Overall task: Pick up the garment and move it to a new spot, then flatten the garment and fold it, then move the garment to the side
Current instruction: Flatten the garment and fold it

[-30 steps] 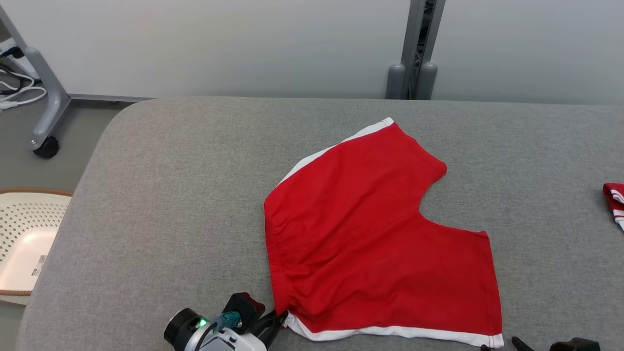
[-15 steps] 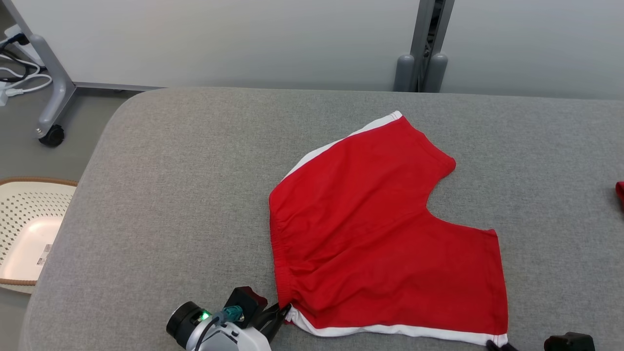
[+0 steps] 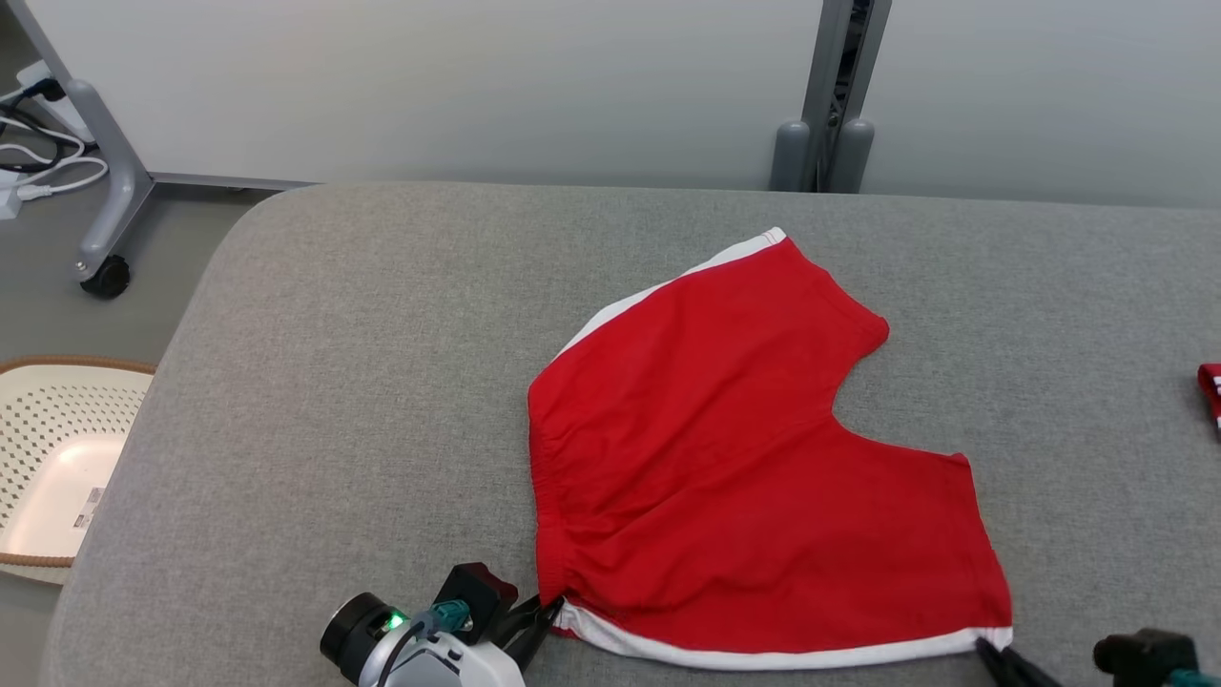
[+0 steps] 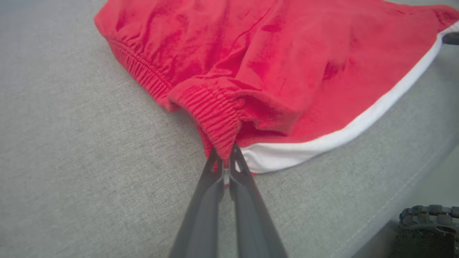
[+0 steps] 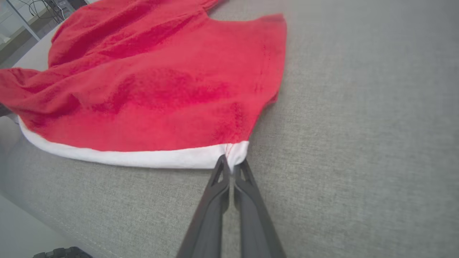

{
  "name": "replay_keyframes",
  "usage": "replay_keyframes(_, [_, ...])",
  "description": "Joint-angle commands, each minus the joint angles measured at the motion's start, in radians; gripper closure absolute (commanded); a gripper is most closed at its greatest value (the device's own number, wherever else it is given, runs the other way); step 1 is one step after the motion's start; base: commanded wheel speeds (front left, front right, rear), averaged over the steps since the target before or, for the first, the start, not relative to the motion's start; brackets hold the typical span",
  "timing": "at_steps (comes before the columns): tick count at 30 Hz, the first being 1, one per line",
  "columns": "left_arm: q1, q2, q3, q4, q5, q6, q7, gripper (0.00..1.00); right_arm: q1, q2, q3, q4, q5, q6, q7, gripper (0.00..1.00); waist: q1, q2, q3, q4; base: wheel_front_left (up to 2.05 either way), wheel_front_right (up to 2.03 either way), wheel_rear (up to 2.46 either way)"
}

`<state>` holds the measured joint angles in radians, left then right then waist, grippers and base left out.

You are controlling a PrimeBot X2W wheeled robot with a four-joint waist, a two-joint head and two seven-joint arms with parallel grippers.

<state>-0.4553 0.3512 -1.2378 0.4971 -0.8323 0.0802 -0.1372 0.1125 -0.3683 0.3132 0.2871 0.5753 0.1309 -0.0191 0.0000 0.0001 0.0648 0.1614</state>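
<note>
Red shorts (image 3: 744,458) with white side stripes lie spread on the grey padded table (image 3: 334,382), waistband to the left and leg openings to the right. My left gripper (image 3: 546,607) is shut on the near waistband corner, and the left wrist view shows the elastic band (image 4: 218,118) pinched between its fingers (image 4: 200,208). At the lower right, my right gripper (image 3: 987,649) is shut on the near leg's white hem corner (image 5: 236,152). The shorts (image 5: 154,82) lie a little slack between the two grippers along the table's near edge.
A cream perforated basket (image 3: 52,458) stands on the floor at the left. Another red and white garment (image 3: 1210,391) peeks in at the table's right edge. A wheeled stand leg (image 3: 105,191) and a grey post (image 3: 825,124) stand behind the table.
The camera has shifted slightly. The right gripper has pulled the hem corner further right, tightening the near edge of the shorts. The left gripper keeps its hold.
</note>
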Motion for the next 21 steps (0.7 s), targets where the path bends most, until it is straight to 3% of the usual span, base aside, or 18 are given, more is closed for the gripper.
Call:
replay_keyframes(1, [0.006, 0.007, 0.002, 0.002, -0.008, 0.001, -0.007, 1.00, -0.014, -0.017, -0.016, -0.020, 0.013, 0.000, -0.003, 1.00, 0.0000, -0.0001, -0.008, -0.004, 0.00, 0.00, 0.00])
replay_keyframes(21, [0.064, 0.045, -0.009, -0.079, 0.000, 0.035, 0.013, 1.00, 0.078, -0.101, -0.096, -0.248, 0.103, 0.000, 0.093, 1.00, 0.0000, -0.0001, -0.085, -0.010, 0.00, 0.00, 0.00])
